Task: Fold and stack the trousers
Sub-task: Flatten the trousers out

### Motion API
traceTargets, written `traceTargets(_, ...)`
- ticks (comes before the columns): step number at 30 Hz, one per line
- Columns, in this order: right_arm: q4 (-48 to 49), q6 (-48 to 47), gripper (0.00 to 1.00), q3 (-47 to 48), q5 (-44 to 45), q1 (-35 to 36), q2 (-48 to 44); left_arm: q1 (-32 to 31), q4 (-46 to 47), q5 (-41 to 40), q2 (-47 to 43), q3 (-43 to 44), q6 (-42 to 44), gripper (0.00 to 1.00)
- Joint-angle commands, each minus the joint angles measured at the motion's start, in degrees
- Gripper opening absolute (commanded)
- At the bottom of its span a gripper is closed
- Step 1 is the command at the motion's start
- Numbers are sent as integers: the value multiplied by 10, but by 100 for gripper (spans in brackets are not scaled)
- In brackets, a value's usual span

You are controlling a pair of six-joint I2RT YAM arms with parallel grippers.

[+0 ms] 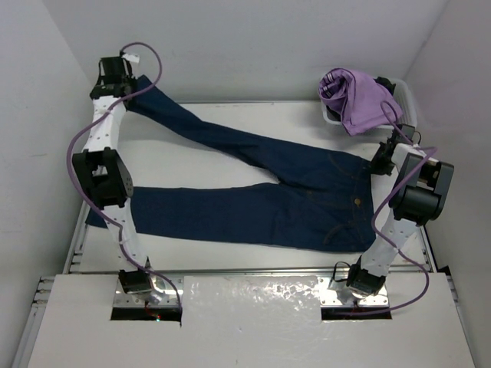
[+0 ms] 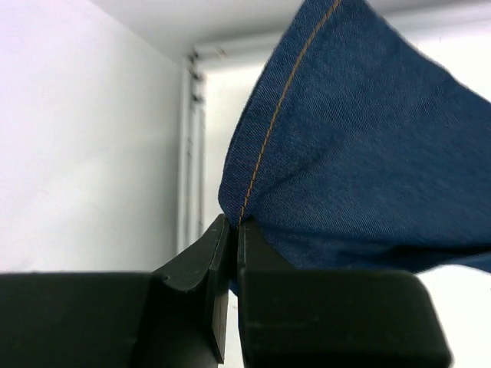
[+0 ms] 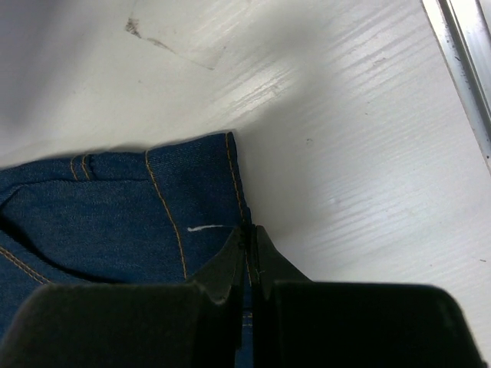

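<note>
White table (image 1: 180, 162), pale walls (image 1: 230, 46) — trousers (image 1: 253, 215) spread

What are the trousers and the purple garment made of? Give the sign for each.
The trousers: denim, probably cotton, matte dark blue; fine twill weave and orange topstitching show in the wrist views. The purple garment: seemingly a soft thin knit, matte lilac, draping in loose folds; its weave is too small to tell.

A robotics lab: bare white panels (image 1: 245, 46) box in a rail-edged white table (image 1: 192, 165).
</note>
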Motion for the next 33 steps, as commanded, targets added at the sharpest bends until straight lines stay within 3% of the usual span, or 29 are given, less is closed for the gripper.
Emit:
traceTargets(1, 22, -19, 0, 11, -17, 2, -35, 16, 54, 70, -60, 15, 7, 0)
traceTargets(4, 32, -20, 0, 5, -24, 2, -45, 16, 77, 189, -72, 26, -10, 0)
traceTargets(6, 32, -24, 0, 6, -23, 2, -48, 19, 79, 215, -62, 48, -22, 0)
traceTargets(9, 32, -28, 0, 8, -23, 1, -54, 19, 79, 198, -55, 64, -15, 0)
traceTargets(12, 35, -30, 0, 4, -19, 1, -63, 30, 75, 173, -59, 22, -16, 0)
traceTargets(19, 39, -40, 0, 7, -55, 1, -64, 50, -19, 123, -82, -43, -29, 0)
traceTargets(22, 38, -31, 23, 20, -95, 2, -55, 53, -74, 97, -97, -129, -21, 0)
traceTargets(23, 38, -21, 42, 25, -106, 2, -53, 56, -86, 94, -97, -172, -22, 0)
traceTargets(27, 27, -12, 68, 69, -104, 9, -27, 86, -110, 103, -83, -230, -38, 0)
traceTargets(33, -74, 0, 72, 181, -53, 15, 65, 106, -93, 114, -67, -217, -41, 0)
